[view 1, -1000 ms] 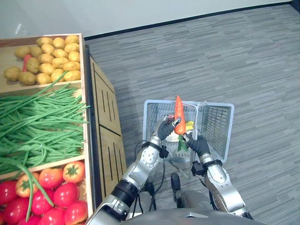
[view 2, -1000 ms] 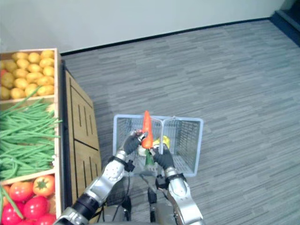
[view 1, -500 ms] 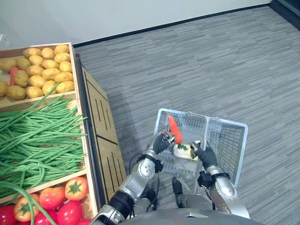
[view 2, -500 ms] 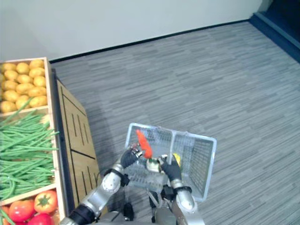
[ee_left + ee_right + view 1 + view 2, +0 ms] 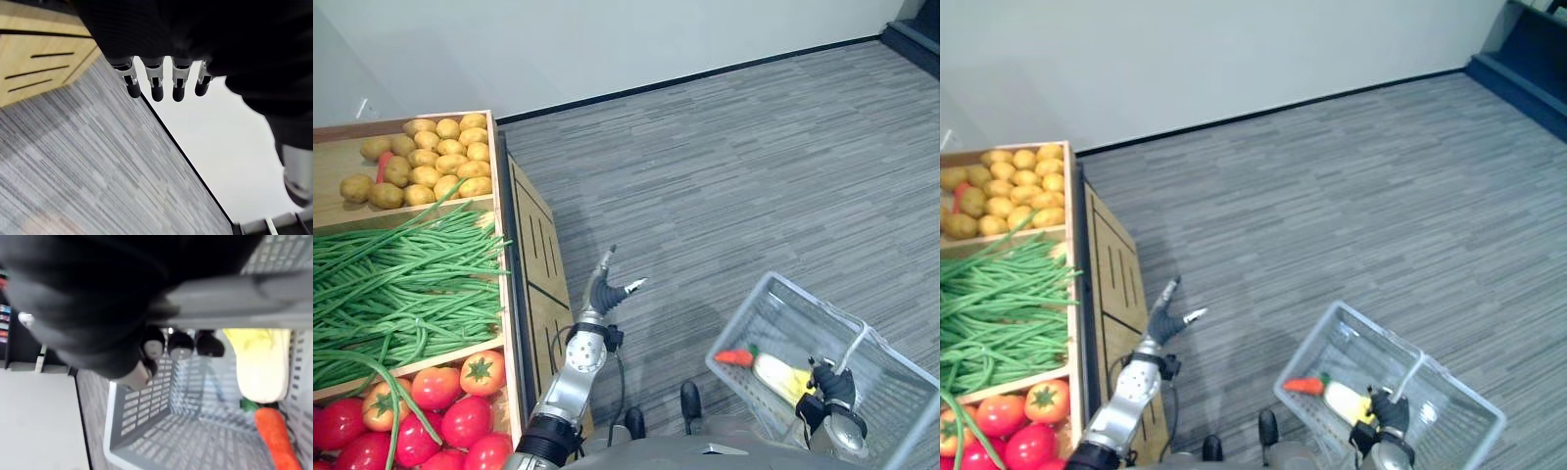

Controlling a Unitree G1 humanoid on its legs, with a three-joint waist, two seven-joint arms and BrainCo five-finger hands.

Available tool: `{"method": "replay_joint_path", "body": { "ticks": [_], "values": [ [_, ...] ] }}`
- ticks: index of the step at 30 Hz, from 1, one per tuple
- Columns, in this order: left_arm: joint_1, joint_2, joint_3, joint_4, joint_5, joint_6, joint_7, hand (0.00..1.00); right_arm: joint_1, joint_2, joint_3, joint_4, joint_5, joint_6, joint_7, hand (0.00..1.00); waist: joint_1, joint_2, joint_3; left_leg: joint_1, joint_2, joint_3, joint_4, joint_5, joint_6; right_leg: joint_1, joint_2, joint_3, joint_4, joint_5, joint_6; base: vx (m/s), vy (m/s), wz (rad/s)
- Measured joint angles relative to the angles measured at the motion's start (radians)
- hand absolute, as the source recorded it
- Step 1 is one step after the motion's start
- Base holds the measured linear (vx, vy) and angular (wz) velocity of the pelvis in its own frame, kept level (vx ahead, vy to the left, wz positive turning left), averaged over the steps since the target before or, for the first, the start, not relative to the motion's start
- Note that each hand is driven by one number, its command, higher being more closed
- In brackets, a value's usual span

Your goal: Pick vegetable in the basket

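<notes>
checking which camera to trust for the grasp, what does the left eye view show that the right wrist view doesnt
Left eye view: the wooden stand with potatoes, green beans and tomatoes, and the left hand held up with straight fingers above the carpet.
Right wrist view: from close up, the right hand curled round the grey handle.
Both: the basket, with the carrot and a pale yellow vegetable lying in it, and the right hand at its handle.
</notes>
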Motion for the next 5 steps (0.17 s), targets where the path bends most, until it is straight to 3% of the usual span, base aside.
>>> {"method": "replay_joint_path", "body": {
  "ticks": [1, 5],
  "values": [
    [-0.002, 0.000, 0.007, 0.024, 0.001, 0.002, 0.004, 0.00, -0.002, 0.000, -0.002, 0.003, 0.000, 0.001, -0.001, 1.00, 0.000, 0.000, -0.001, 0.000, 0.000, 0.000, 0.000, 0.000, 0.000, 0.000, 0.000, 0.000, 0.000, 0.000, 0.000, 0.00, 0.000, 0.00],
    [-0.013, 0.004, 0.107, 0.402, -0.001, 0.051, 0.010, 0.00, -0.021, 0.000, -0.038, 0.060, -0.007, 0.015, -0.018, 1.00, -0.004, -0.002, 0.001, 0.015, 0.000, 0.004, -0.002, 0.000, 0.000, 0.013, 0.000, 0.003, 0.000, 0.002, 0.000, 0.00, 0.016, -0.01]
  ]
}}
